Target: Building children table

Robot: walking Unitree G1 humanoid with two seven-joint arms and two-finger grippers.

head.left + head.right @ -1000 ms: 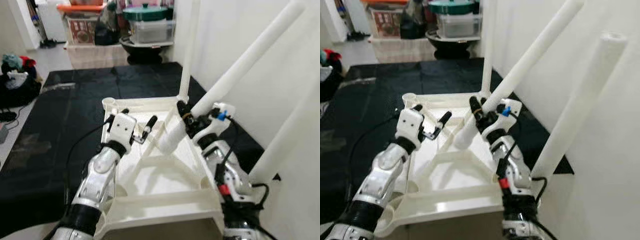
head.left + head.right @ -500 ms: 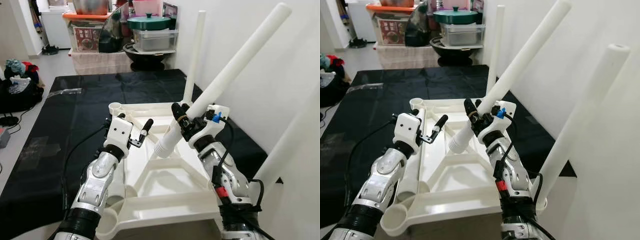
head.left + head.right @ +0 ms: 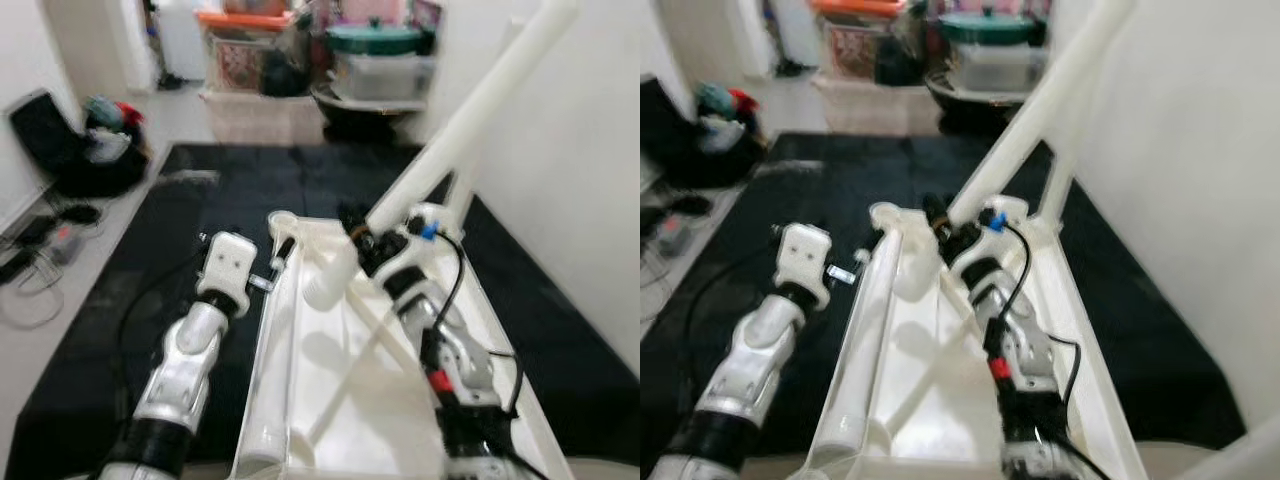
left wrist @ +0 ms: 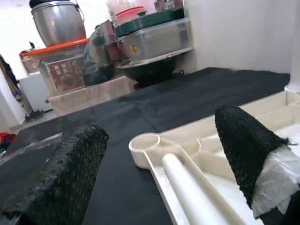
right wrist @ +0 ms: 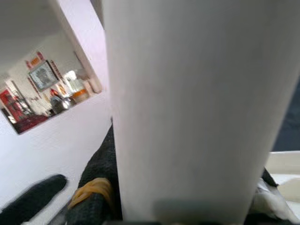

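Right gripper clamps table leg, tilted; threaded end near corner socket; misalignment risks cross-threading; left gripper open, idle beside tabletop.

both arms reach forward; left gripper spread apart; right gripper clamped tight

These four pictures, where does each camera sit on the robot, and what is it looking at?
Left eye view: on the head, looking down at the upturned white tabletop on the black mat; both arms show.
Right eye view: the same scene, a little to one side.
Left wrist view: along the open left gripper towards a corner socket.
Right wrist view: up against the white table leg in the right gripper.
Shared: tabletop and leg.
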